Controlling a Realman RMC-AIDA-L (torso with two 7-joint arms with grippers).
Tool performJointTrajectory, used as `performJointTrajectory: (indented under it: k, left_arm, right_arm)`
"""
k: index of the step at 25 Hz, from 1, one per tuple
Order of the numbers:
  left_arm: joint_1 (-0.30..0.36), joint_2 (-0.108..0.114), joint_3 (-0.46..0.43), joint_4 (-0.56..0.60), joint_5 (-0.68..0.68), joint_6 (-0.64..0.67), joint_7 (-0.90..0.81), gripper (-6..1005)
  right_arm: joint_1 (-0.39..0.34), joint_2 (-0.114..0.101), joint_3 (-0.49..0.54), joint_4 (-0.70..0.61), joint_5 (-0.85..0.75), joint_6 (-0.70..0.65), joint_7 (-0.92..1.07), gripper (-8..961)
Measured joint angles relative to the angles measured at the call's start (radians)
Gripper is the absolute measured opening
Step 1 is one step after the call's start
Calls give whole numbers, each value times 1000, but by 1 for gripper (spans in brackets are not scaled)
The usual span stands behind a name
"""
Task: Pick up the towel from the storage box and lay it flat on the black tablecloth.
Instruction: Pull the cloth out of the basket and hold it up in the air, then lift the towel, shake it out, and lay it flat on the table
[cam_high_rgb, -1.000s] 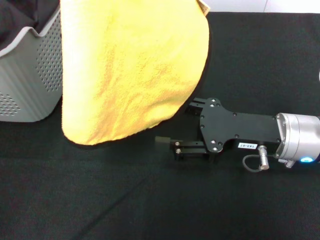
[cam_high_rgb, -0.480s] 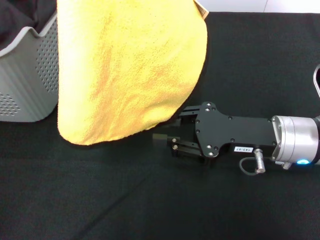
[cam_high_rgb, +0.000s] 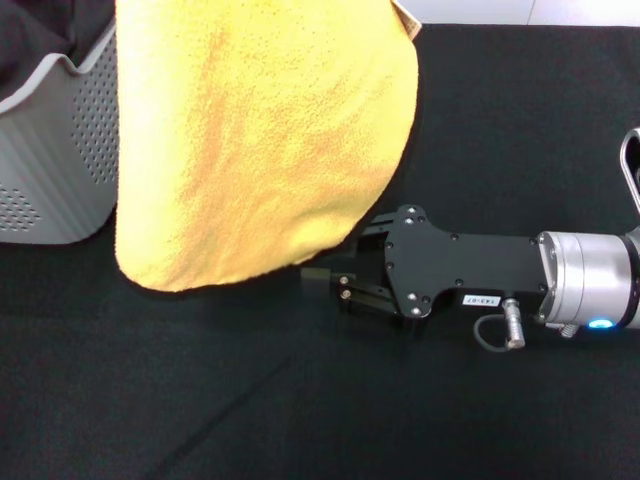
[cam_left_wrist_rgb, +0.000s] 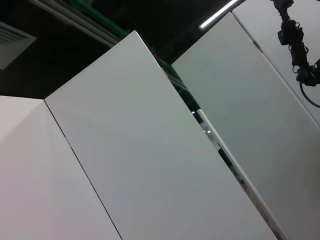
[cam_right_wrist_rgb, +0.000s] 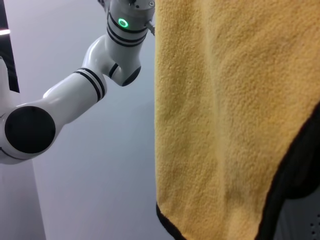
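Right gripper (cam_high_rgb: 335, 272) advanced under towel (cam_high_rgb: 250, 140)

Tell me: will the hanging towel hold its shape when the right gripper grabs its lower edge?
Probably not. The towel hangs limp in soft folds, so it looks floppy and light. Its fluffy pile likely grips well. The right gripper sits at its lower corner.

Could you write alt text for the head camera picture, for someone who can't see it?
A yellow-orange towel hangs down from above the frame, over a black tablecloth. The right gripper, fingers closing, reaches in from the right toward the towel's lower edge. A grey perforated storage box stands at the far left.
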Motion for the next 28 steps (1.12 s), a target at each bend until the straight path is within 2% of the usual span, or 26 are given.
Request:
performJointTrajectory:
  k: [3, 9, 14, 17, 23, 28]
  left_arm:
    - [0, -3, 0, 0, 0, 0, 0, 22]
    - [6, -3, 0, 0, 0, 0, 1, 22]
    - [10, -3, -5, 0, 0, 1, 2, 23]
    - [14, -3, -6, 0, 2, 1, 3, 23]
    - [48, -9, 3, -15, 23, 7, 24, 23]
    - [104, -19, 16, -76, 67, 8, 72, 23]
  right_arm:
    - [0, 0, -1, -19, -22, 0, -1, 317]
    - [0, 0, -1, -32, -33, 0, -2, 183]
    - [-3, 0, 1, -32, -33, -5, -8, 125]
    - [-10, 0, 6, -33, -33, -8, -15, 9]
    - [-20, -7, 20, -34, -25, -7, -3, 10]
    - [-51, -33, 63, -29, -29, -19, 50, 12]
